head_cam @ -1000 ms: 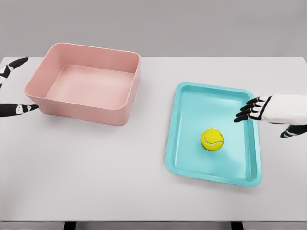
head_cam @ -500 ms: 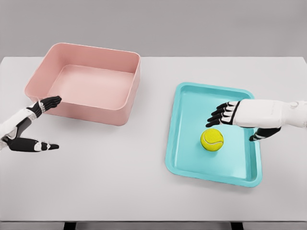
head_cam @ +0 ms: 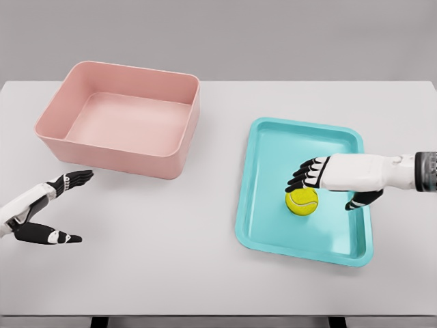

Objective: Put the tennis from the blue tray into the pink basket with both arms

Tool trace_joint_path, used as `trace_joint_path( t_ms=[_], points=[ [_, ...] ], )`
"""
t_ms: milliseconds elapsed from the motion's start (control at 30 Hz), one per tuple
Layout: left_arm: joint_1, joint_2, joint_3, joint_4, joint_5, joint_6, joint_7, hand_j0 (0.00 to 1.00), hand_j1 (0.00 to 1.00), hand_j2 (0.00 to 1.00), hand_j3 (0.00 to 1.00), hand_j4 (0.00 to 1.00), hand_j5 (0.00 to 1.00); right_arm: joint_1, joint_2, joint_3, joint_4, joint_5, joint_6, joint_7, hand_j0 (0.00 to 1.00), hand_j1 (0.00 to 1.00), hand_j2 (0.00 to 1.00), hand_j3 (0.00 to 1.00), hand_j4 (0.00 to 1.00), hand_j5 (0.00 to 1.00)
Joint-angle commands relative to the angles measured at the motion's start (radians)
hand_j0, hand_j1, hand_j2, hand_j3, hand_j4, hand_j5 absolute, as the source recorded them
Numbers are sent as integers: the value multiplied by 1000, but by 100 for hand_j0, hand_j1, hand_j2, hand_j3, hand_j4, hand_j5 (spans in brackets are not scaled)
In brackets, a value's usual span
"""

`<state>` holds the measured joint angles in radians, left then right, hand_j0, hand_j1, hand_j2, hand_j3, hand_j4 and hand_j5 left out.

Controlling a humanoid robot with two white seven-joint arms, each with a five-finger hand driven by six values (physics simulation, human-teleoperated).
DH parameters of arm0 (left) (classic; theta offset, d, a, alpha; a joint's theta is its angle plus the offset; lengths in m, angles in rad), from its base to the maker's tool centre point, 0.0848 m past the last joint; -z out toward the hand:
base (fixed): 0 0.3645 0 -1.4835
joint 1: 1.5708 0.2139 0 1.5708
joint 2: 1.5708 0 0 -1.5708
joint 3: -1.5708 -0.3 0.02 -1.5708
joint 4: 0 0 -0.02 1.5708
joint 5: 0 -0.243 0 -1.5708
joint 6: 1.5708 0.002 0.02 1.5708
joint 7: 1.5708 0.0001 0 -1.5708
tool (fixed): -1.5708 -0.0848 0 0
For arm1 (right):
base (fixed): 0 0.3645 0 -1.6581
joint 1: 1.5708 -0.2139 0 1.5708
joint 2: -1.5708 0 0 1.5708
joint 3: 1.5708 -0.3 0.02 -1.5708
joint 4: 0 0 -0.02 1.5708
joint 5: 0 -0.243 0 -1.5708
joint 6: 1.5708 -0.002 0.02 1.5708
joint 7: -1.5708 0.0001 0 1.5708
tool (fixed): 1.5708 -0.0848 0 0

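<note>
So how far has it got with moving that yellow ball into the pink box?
Nothing is finished yet: the tennis ball lies in the blue tray and the pink basket is empty. In hand: the right hand is over the ball, fingers spread across its top, not visibly gripping. The left hand hangs open in front of the basket. Left: grasp, carry across, drop in.

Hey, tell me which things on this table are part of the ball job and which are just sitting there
Part of the job:
tennis ball, lying in the blue tray
pink basket, empty
right hand, fingers spread over the ball
left hand, open, in front of the basket

Just there:
white table; nothing else lies on it
</note>
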<state>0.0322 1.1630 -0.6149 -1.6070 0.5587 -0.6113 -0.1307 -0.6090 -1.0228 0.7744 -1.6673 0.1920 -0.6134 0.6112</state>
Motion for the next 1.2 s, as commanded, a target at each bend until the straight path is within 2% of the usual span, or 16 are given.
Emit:
trace_joint_path(
  t_ms=[0,300,500,667,1167],
  points=[
    [0,1,0,4,6,0,0,100,100,100,100,100,100,-2,24,14,29,21,3,0,100,100,100,100,100,100],
    [0,-6,4,4,6,0,0,100,100,100,100,100,100,-14,76,17,70,26,3,0,100,100,100,100,100,100],
    [-2,-28,11,9,6,0,13,100,100,100,100,100,100,-15,89,37,93,41,3,0,100,100,100,100,100,100],
    [0,-51,35,44,6,0,20,100,100,100,100,100,100,-20,95,39,96,43,3,0,100,100,100,100,100,100],
    [0,-88,35,53,-6,0,34,100,100,100,100,100,100,-20,113,54,98,50,3,0,100,100,100,100,100,100]
  ],
)
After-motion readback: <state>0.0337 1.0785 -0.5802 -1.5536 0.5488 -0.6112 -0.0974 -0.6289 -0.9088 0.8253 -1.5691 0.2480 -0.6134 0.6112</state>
